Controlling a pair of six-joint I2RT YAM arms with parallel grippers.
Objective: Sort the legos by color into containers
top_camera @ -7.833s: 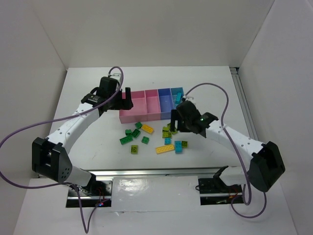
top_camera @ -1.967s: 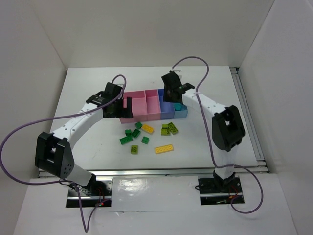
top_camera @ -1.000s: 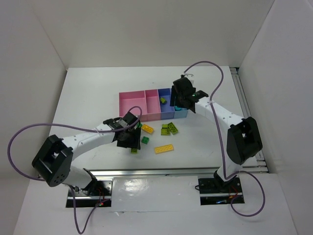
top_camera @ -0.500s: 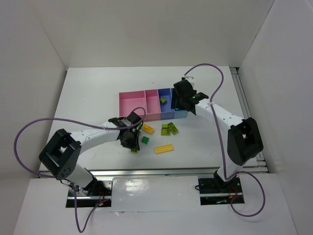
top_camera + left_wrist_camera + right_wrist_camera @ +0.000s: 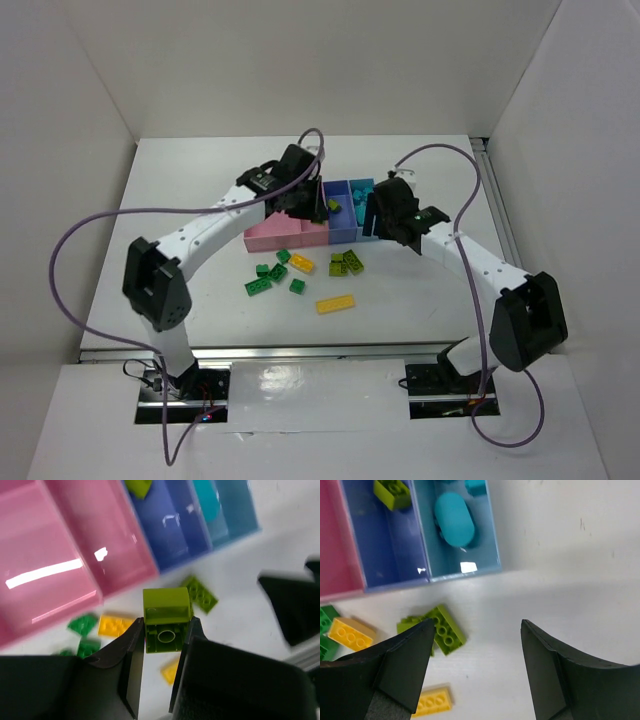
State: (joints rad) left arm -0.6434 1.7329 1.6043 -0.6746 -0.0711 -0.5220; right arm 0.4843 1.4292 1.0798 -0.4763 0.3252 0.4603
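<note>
My left gripper (image 5: 166, 625) is shut on a lime green lego (image 5: 166, 611) and hangs above the table just in front of the containers (image 5: 266, 232), near the purple-blue compartment (image 5: 165, 535). One lime lego (image 5: 392, 492) lies in that compartment. Cyan pieces (image 5: 454, 519) lie in the light blue compartment (image 5: 470, 555). My right gripper (image 5: 477, 625) is open and holds nothing, low over bare table in front of the light blue compartment. Lime legos (image 5: 347, 263), yellow legos (image 5: 336, 303) and dark green legos (image 5: 265, 282) lie loose on the table.
Both pink compartments (image 5: 75, 535) show nothing inside in the left wrist view. In the top view the two grippers (image 5: 318, 207) (image 5: 372, 215) are close together over the tray's right half. White walls enclose the table on three sides.
My left gripper shut on a lime lego at the loose pile and has lifted it away to the tray's front. The right gripper has drawn back slightly from the light blue compartment.
</note>
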